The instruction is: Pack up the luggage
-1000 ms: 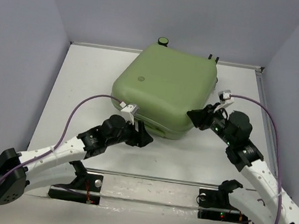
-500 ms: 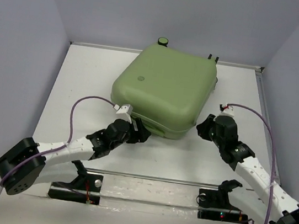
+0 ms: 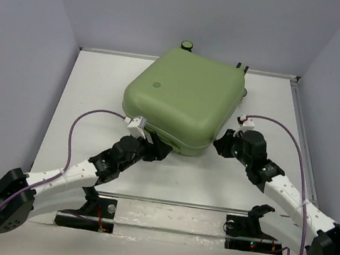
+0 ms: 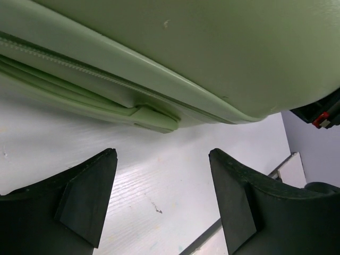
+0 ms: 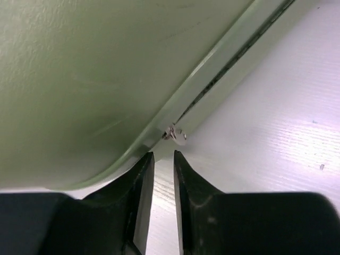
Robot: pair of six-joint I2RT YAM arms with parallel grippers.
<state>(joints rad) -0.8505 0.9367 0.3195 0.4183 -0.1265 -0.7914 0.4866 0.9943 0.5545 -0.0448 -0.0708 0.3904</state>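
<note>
Overhead, the luggage (image 3: 183, 101) lies closed at the back centre of the table (image 3: 100, 86). The left gripper (image 3: 161, 152) sits at its front edge and the right gripper (image 3: 220, 144) at its right front corner; a nudge from either could skew the shell. Left wrist: the jaws gape wide and empty, short of a moulded ridge (image 4: 154, 118) that may be a handle. Right wrist: the jaws stand at a thin empty slit just below the zipper pull (image 5: 174, 133), so closing here would likely miss it. The contents are hidden.
</note>
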